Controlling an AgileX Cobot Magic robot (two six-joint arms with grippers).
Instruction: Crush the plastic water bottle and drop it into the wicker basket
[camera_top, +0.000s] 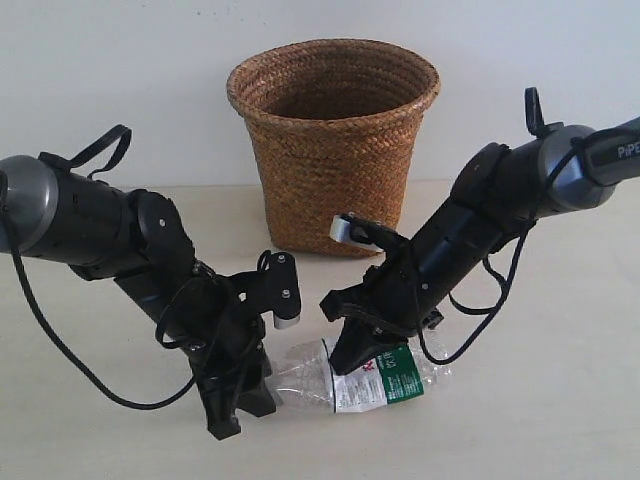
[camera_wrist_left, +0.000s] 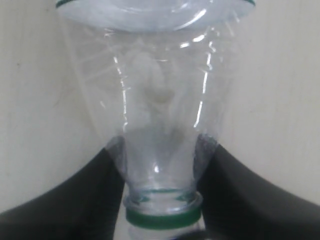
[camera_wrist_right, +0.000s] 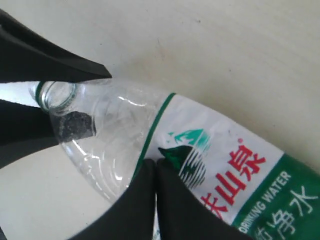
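now we see the plastic water bottle (camera_top: 385, 378) lying on its side on the table (camera_top: 540, 430), at 6 o'clock from the wicker basket (camera_top: 333, 150) and apart from it. its neck (camera_wrist_left: 161, 192) points to 9 o'clock and its base to 3 o'clock. our left claw (camera_top: 245, 405) pinches that neck, one finger on either side. our right claw (camera_top: 350, 362) slants in from 1 o'clock with its fingers pressed together, tips at the bottle's green-and-white label (camera_wrist_right: 225, 170), just inside the edge nearest the neck. the basket stands upright, mouth open.
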